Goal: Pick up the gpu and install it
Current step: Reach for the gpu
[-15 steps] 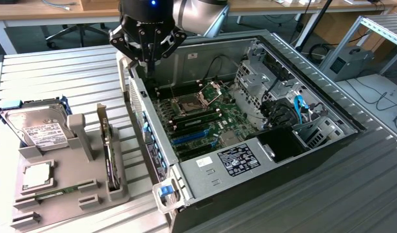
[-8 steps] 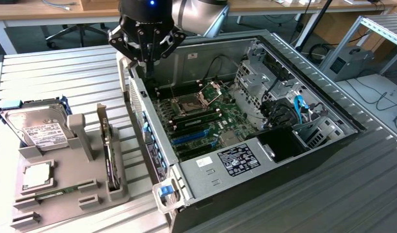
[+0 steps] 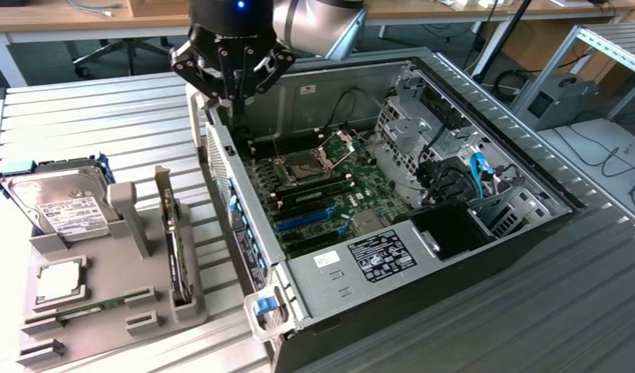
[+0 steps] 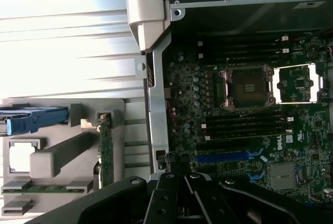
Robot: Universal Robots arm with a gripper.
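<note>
The gpu (image 3: 173, 237) is a thin green card with a silver bracket at its far end. It stands on edge in a slot of the grey parts holder (image 3: 141, 225), at the exterior view's left. In the wrist view the gpu (image 4: 106, 154) shows edge-on as a narrow strip. My gripper (image 3: 234, 109) hangs shut with nothing in it, above the far end of the open computer case's left wall, up and to the right of the gpu. The gripper (image 4: 179, 182) also appears in the wrist view over the case wall. Blue expansion slots (image 3: 301, 221) lie on the motherboard (image 3: 328, 183).
The holder also carries a silver hard drive (image 3: 58, 206) in a blue caddy, a processor chip (image 3: 60, 280) and a green memory stick (image 3: 89, 307). Cables and a drive cage (image 3: 483, 202) fill the case's right side. A ribbed metal table (image 3: 99, 124) lies under everything.
</note>
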